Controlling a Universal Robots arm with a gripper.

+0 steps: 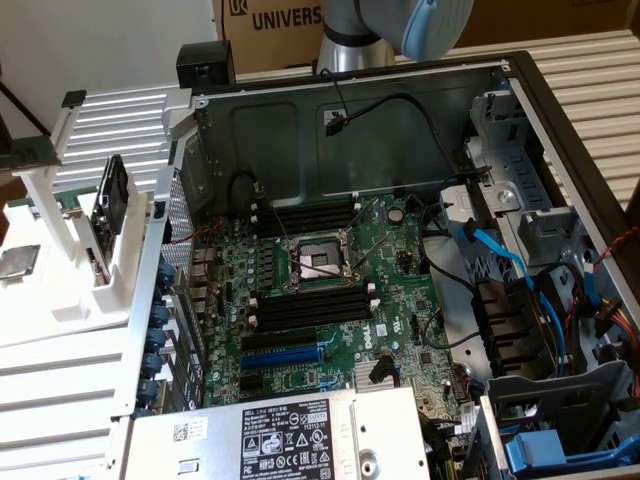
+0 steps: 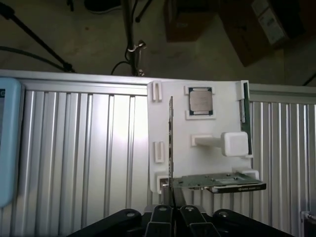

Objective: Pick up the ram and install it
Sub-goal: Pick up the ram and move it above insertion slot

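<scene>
We look down the wrist view past the gripper [image 2: 172, 207], whose black fingers [image 2: 159, 220] stand almost together. They are closed on the ram [image 2: 171, 143], which we see edge-on as a thin dark line running straight out from the fingertips.

The ram is held over a white parts holder [image 2: 159, 121]. Its line passes between a row of small white clips [image 2: 159, 151] and a square processor chip [image 2: 201, 101] seated in the holder. An expansion card [image 2: 222, 183] rests at the end of the holder nearest the gripper. A narrow green board [image 2: 243, 111] stands along one side edge of the holder. The holder sits on a ribbed metal table [image 2: 74, 148].

In the exterior view, an open computer case [image 1: 350, 120] lies with its motherboard [image 1: 330, 290] facing up. Long black memory slots [image 1: 305, 215] run on either side of the processor socket [image 1: 315, 262]. A blue expansion slot [image 1: 285, 355] lies between the socket and the power supply [image 1: 290, 435]. Blue cables [image 1: 500, 255] trail across the drive bays at the exterior view's right. The white parts holder stands just beside the case at the exterior view's left, and the robot arm [image 1: 370, 30] rises behind the case
</scene>
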